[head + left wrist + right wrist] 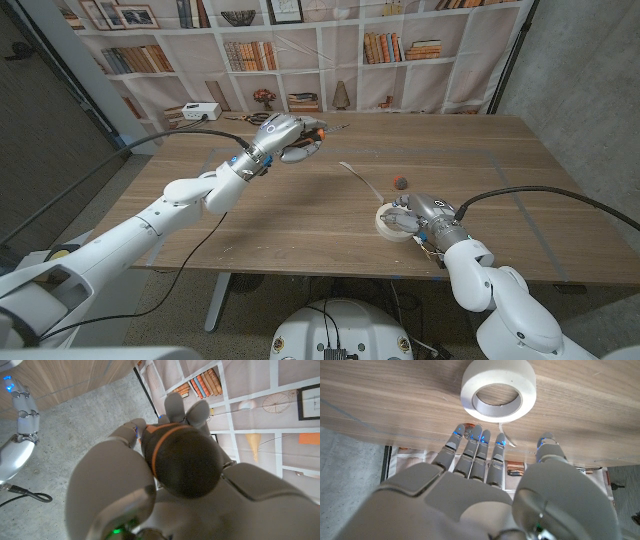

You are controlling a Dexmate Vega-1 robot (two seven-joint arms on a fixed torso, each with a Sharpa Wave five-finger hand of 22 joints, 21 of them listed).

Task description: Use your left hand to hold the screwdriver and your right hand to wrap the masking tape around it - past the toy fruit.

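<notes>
Here the left hand is raised over the far side of the tabletop, its fingers wrapped round the screwdriver. In the left wrist view the tool's dark rounded handle, ringed by an orange band, sits clamped between the fingers and the palm. The right hand is near the front right of the tabletop and holds nothing; in the right wrist view its fingers reach forward close together, the thumb apart from them, towards the masking tape without touching it. The roll lies flat on the wood, just beside the right hand in the head view, and a loose strip of tape trails from it towards the far side. A small dark toy fruit sits just beyond the roll. Behind the tabletop hangs a bookshelf backdrop.
</notes>
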